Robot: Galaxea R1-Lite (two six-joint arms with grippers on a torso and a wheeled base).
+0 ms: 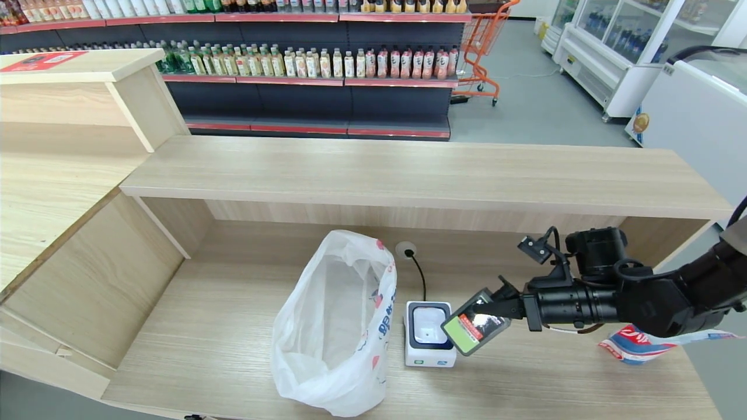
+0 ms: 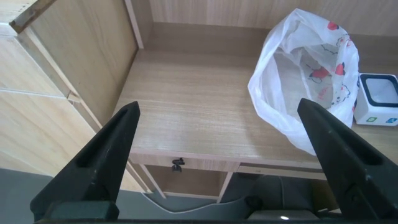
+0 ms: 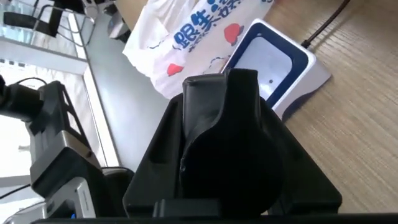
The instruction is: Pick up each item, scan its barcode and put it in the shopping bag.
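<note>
The left gripper [image 2: 219, 109] hangs with jaws spread wide and empty off the near edge of the pale wooden counter [image 1: 222, 350], so nothing steadies the limp white plastic shopping bag [image 1: 332, 326]. Farther in, the right gripper [image 1: 496, 306] pinches a flat green-and-red packet [image 1: 474, 324] by one end, tilted over the white, blue-rimmed scanner [image 1: 423, 350]. A loose pinch may drop it, or the carry across may snag the bag's rim.

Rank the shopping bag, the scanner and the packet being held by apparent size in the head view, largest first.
1. shopping bag: clearly the largest.
2-3. scanner and packet: they look about alike. The packet is held up, likely nearer the camera, so I won't rank these two.
</note>
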